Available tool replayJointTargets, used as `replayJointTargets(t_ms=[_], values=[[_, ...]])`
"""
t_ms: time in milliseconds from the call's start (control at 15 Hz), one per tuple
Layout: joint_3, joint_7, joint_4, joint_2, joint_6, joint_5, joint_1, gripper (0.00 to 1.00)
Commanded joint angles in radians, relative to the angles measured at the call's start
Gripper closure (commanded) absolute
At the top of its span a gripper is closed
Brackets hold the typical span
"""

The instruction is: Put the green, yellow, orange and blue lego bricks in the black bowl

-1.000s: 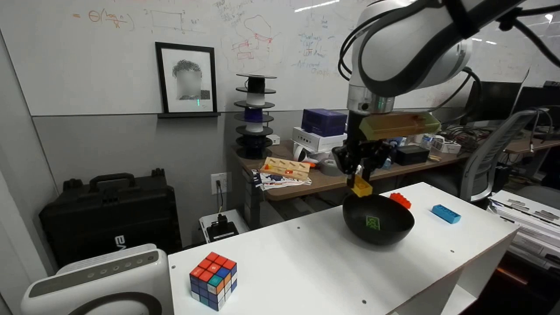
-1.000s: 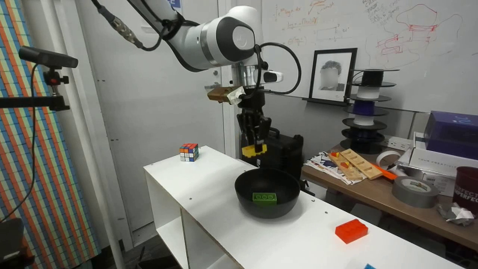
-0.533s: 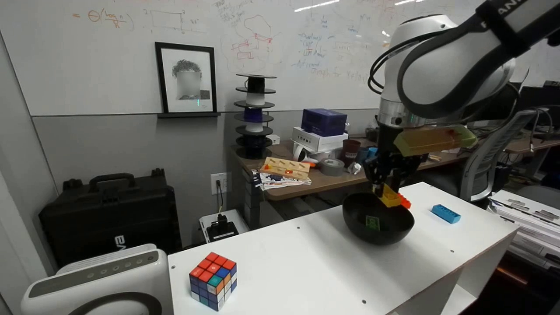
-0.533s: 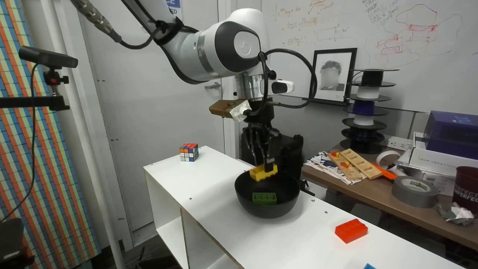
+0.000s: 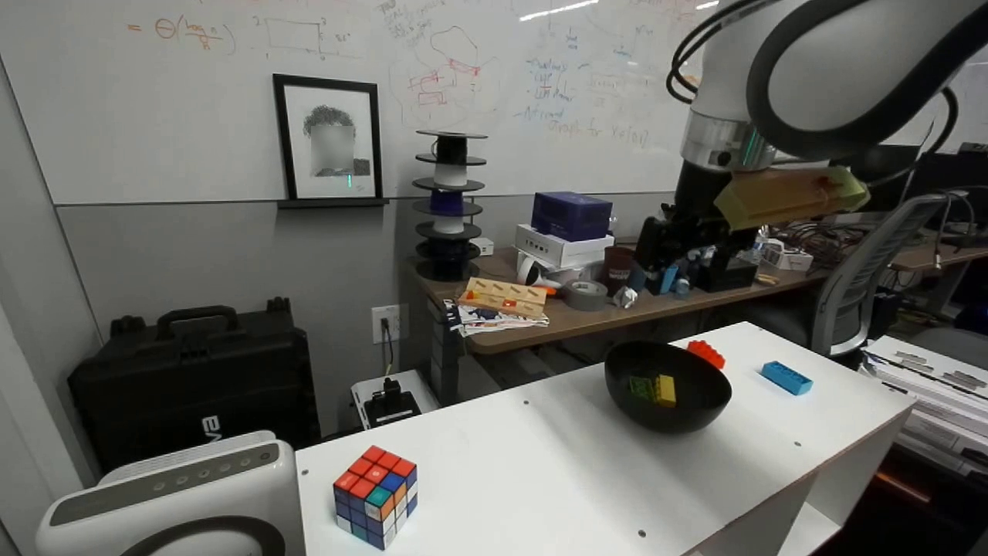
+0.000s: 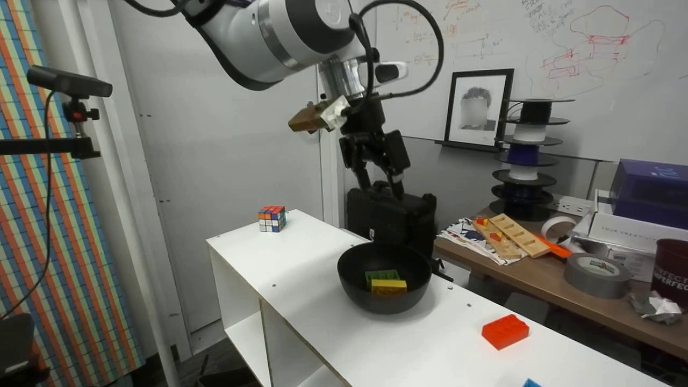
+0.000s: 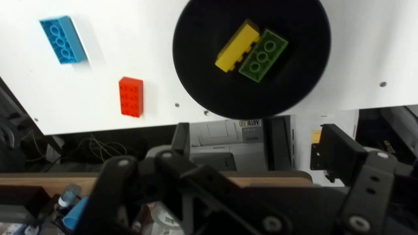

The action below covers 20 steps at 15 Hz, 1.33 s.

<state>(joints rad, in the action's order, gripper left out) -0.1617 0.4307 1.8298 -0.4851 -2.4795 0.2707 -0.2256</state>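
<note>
Light-blue rectangular plastic brick (image 6: 531, 384) is cut off in an exterior view; yellow rectangular plastic brick (image 7: 235, 48), previously gripped, is now seen in round black bowl (image 7: 209, 85); black gripper (image 7: 261, 147) is spread apart

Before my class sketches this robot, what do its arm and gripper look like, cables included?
The arm has rounded white casings with curved black bands, and a silver collar at the wrist. A black cable loops beside the collar. A boxy yellowish-brown block sits near it. The gripper is black, with angular, jointed fingers and round metallic fasteners. No lettering is readable on either.
</note>
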Motion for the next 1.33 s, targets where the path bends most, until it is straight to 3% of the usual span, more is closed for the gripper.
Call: replayJointTargets(t_ms=[0, 200, 267, 400, 1133, 1200, 1267], values=[[0.026, 0.059, 0.009, 0.100, 0.047, 0.086, -0.086, 0.00], [0.090, 0.068, -0.023, 0.134, 0.100, 0.100, -0.123, 0.00], [0.087, 0.057, -0.012, 0.105, 0.069, 0.088, -0.088, 0.00], [0.115, 0.065, -0.019, 0.124, 0.092, 0.088, -0.106, 0.00], [0.113, 0.065, -0.018, 0.126, 0.096, 0.088, -0.099, 0.00], [0.090, 0.057, -0.023, 0.129, 0.067, 0.143, -0.095, 0.00], [0.096, 0.033, -0.024, 0.140, 0.072, 0.116, -0.071, 0.00]])
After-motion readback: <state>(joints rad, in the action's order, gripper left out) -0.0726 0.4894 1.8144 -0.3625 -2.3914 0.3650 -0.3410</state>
